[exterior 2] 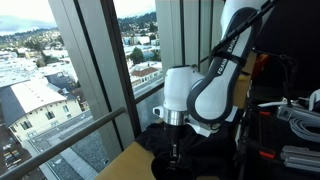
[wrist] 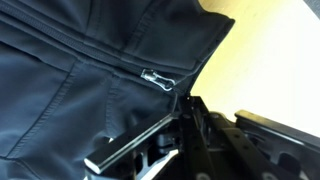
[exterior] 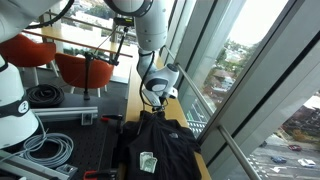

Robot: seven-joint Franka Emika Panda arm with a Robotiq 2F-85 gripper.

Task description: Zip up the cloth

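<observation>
Black cloth (exterior: pixel 165 140) lies spread flat, pale patch (exterior: pixel 148 160) facing up, silver zipper pull (wrist: pixel 158 80) resting on it

White shells, black joints: we get the arm (exterior: pixel 150 38) at close range.

In both exterior views we see glossy, rounded white casings, parted by black bands at the joints. A bulky white joint housing (exterior 2: pixel 215 95) is ringed in black, and a smooth white cylindrical wrist section (exterior 2: pixel 178 95) sits next to it. Thin black cables (exterior 2: pixel 243 33) run along the upper links. The gripper (exterior 2: pixel 177 152) reads dark and slim against all that white. In the wrist view we find its body matte black, blocky and ribbed, with a shiny-edged black bar (wrist: pixel 125 148) set across it.
</observation>
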